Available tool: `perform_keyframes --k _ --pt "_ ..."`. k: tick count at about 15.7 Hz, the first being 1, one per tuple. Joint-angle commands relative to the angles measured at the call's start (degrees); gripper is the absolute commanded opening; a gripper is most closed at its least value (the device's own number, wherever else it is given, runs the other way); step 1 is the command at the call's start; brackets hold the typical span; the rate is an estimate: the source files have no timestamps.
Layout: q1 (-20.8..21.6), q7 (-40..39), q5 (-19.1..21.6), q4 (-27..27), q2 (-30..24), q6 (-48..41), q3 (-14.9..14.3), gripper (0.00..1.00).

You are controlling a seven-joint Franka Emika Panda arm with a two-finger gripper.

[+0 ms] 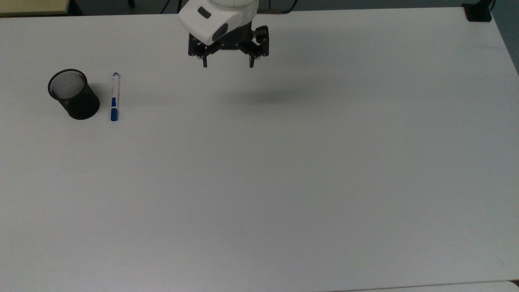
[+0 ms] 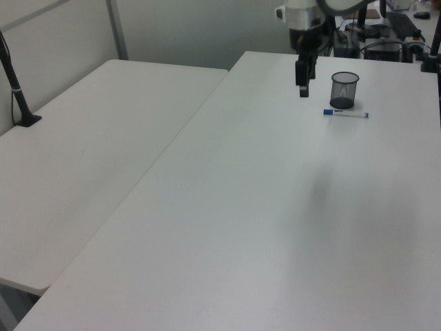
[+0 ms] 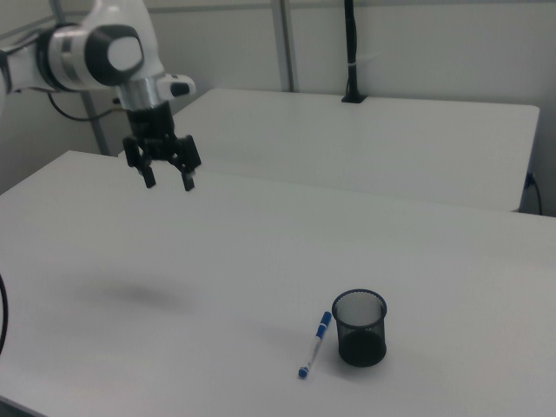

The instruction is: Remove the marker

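The marker (image 1: 114,97) lies flat on the white table, just right of the black mesh cup (image 1: 74,94) in the top view; its white barrel and blue cap also show in the left view (image 2: 345,113) and the right view (image 3: 314,345). My gripper (image 1: 228,64) hangs high above the table, far to the top view's right of the marker, open with nothing between its fingers. It also appears in the left view (image 2: 303,89) and the right view (image 3: 168,182).
The white table (image 1: 284,182) spreads wide to the top view's right and front. A second table (image 2: 83,158) stands alongside in the left view. A black clamp (image 1: 478,12) sits at the top view's far right corner.
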Motion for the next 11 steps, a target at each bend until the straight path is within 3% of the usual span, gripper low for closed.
perform_keyframes --k 1,6,7,9,11 --pt "0.68 2.56 0.65 -3.84 -6.5 -1.17 -0.88 1.0" --pt "-0.89 3.8 0.57 -4.72 -9.15 -0.56 -0.62 1.0" --pt "-2.46 3.71 0.56 -4.72 -9.06 0.23 1.21 1.0" --pt "-8.95 3.71 0.56 -5.25 -9.15 1.03 7.7 1.0" --pt "-9.87 3.71 0.56 -5.25 -9.15 0.86 8.96 1.0"
